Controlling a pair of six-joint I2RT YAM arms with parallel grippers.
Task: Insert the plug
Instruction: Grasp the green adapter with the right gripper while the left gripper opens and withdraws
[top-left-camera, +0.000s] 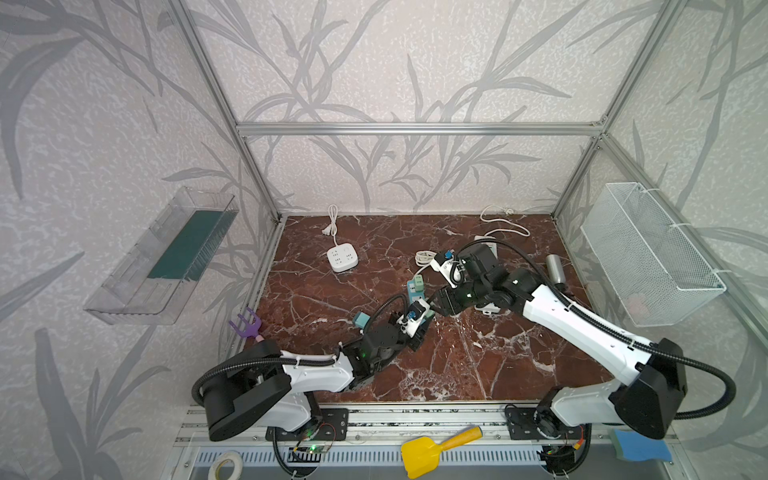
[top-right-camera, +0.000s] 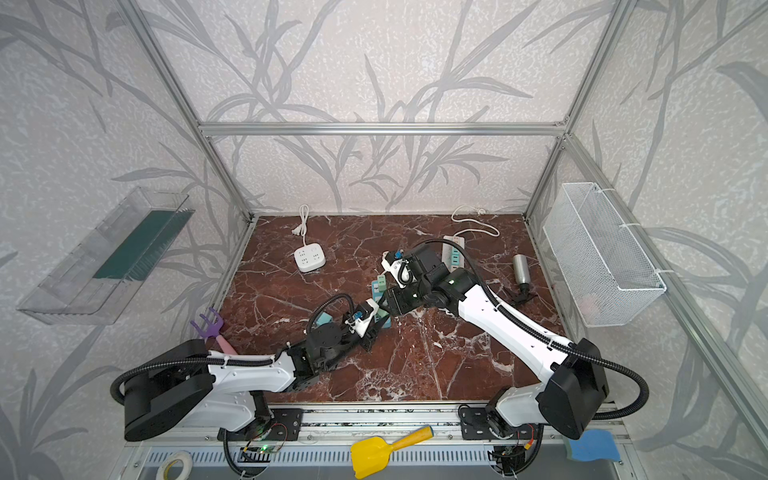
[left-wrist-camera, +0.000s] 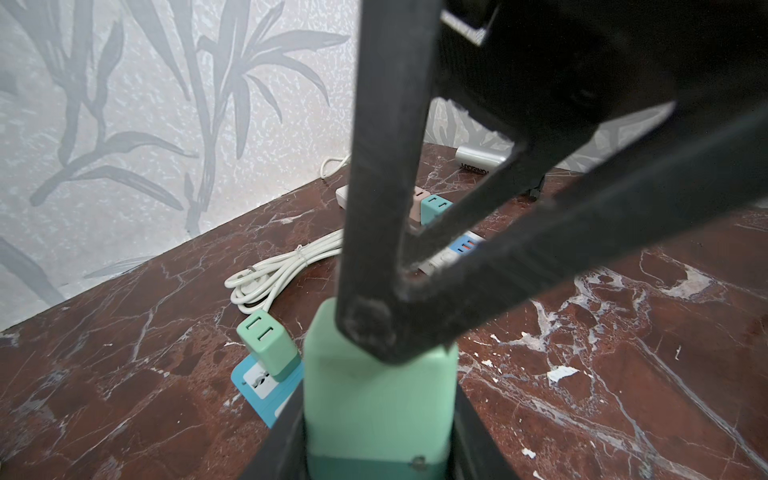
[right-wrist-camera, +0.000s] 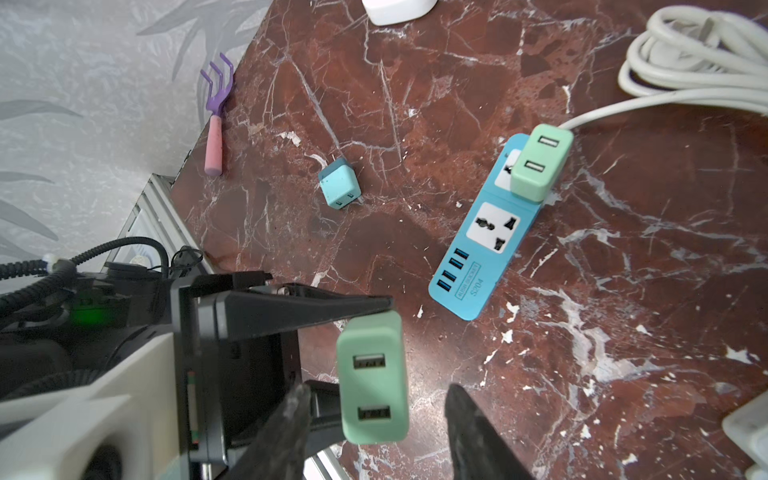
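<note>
My left gripper (left-wrist-camera: 378, 436) is shut on a light green plug (left-wrist-camera: 378, 399), a two-port USB block, and holds it above the marble table. The right wrist view shows that plug (right-wrist-camera: 372, 382) end-on between my right gripper's (right-wrist-camera: 378, 432) open jaws, with a gap on one side. A blue power strip (right-wrist-camera: 482, 241) lies close by with a second green plug (right-wrist-camera: 540, 162) seated in its end socket. Its middle socket is free. In both top views the two grippers meet over the strip (top-left-camera: 415, 291) (top-right-camera: 378, 291). A teal plug (right-wrist-camera: 338, 187) lies loose on the table.
A white square power strip (top-left-camera: 341, 258) lies at the back left and a coiled white cable (top-left-camera: 424, 257) behind the blue strip. A silver bottle (top-left-camera: 556, 268) lies on the right, a purple rake (top-left-camera: 249, 326) at the left edge. A wire basket (top-left-camera: 648, 253) hangs on the right wall.
</note>
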